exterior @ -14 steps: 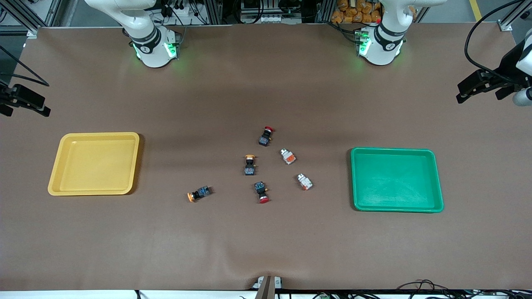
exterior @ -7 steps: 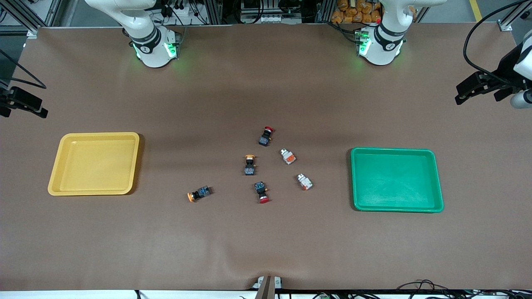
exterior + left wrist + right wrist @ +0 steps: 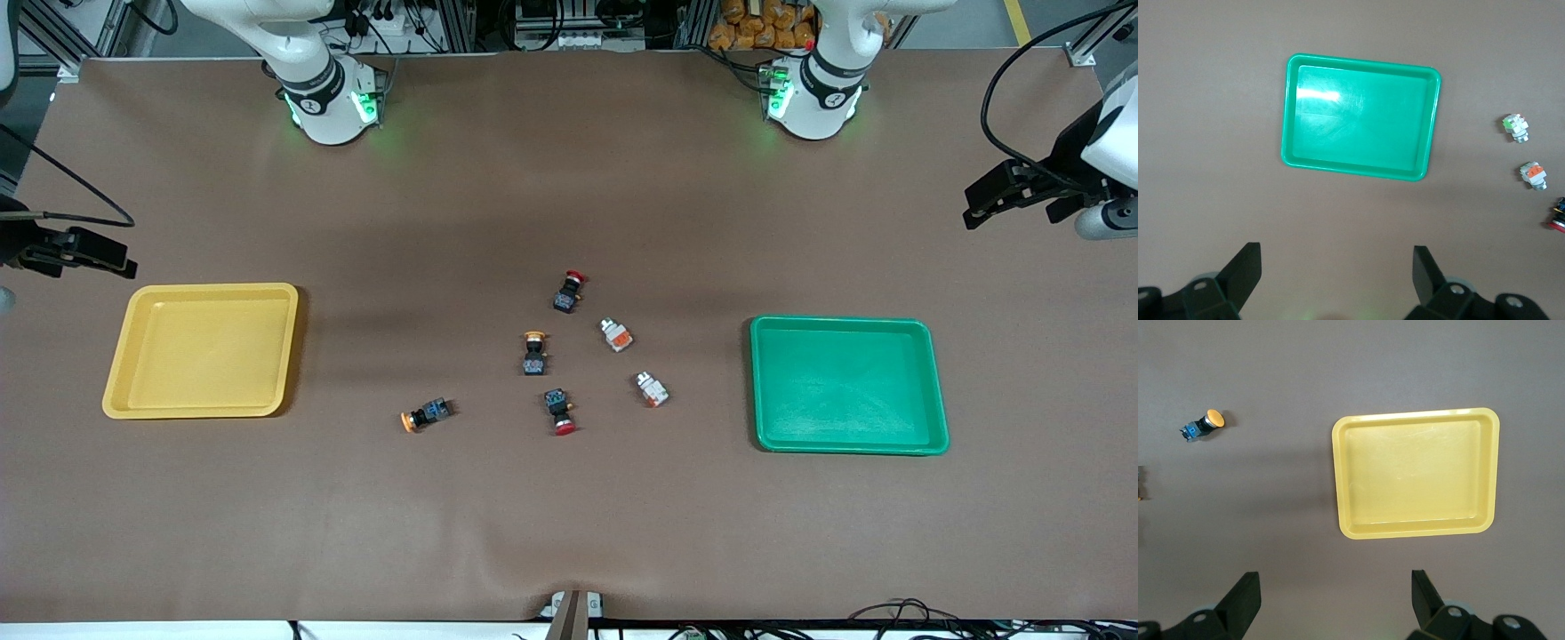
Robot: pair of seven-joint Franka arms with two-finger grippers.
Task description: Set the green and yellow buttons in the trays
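Six small buttons cluster mid-table, well apart from both trays: the red-capped button (image 3: 568,292) farthest from the front camera, another red-capped one (image 3: 560,412) nearest. Wide bare table (image 3: 569,533) surrounds them. The yellow tray (image 3: 203,409) and green tray (image 3: 849,444) lie unobstructed, both grippers high near the table's ends.

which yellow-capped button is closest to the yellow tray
The yellow-capped button lying on its side, cap toward the yellow tray. It sits apart from the cluster, toward the right arm's end; the other yellow-capped one is in the middle among the rest.
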